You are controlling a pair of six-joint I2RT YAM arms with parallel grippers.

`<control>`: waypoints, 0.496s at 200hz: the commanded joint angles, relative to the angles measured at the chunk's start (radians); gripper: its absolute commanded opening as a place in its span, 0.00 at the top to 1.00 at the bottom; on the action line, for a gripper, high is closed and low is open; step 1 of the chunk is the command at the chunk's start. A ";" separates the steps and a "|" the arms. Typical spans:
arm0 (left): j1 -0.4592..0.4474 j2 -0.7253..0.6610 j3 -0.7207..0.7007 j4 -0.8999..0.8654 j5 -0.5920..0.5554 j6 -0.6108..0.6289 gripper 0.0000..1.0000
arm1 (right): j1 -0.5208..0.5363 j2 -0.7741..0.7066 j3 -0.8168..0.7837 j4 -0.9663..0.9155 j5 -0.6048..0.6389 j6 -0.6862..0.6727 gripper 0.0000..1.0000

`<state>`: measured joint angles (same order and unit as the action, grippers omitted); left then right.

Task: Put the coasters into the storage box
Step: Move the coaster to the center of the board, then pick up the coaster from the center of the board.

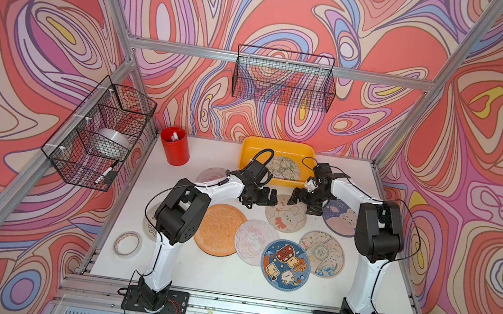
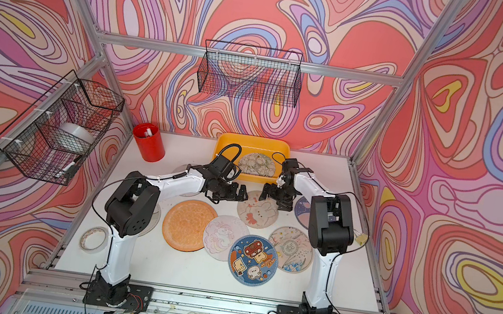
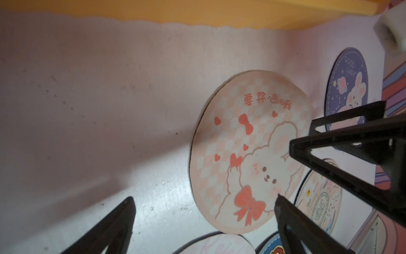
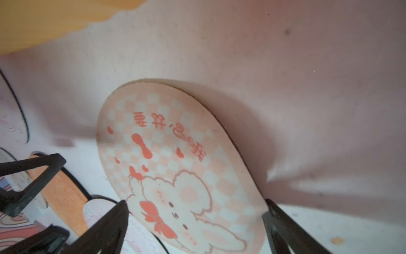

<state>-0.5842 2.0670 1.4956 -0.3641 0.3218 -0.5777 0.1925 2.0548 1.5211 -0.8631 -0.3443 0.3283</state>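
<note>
Both arms reach low over the middle of the tabletop (image 1: 208, 276), meeting at the pink bunny coaster (image 1: 285, 218). The left hand (image 1: 260, 199) is spread wide with nothing in it. The right hand (image 1: 304, 203) is released too, its fingers (image 4: 109, 222) straddling that bunny coaster, which lies flat; whether a tip brushes its rim is hard to say. One pale floral coaster (image 1: 284, 168) lies in the yellow storage box (image 1: 249, 154) at the back. The orange coaster (image 1: 218, 229), unicorn coaster (image 1: 254, 241) and blue cartoon coaster (image 1: 285, 264) lie out on the tabletop.
</note>
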 commanded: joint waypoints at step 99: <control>-0.048 0.115 0.120 -0.091 -0.012 -0.028 0.18 | -0.028 -0.068 -0.123 0.024 -0.027 -0.010 0.21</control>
<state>-0.6182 2.1475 1.5799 -0.3969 0.3202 -0.5957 0.1680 2.0102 1.4242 -0.8761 -0.3344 0.3096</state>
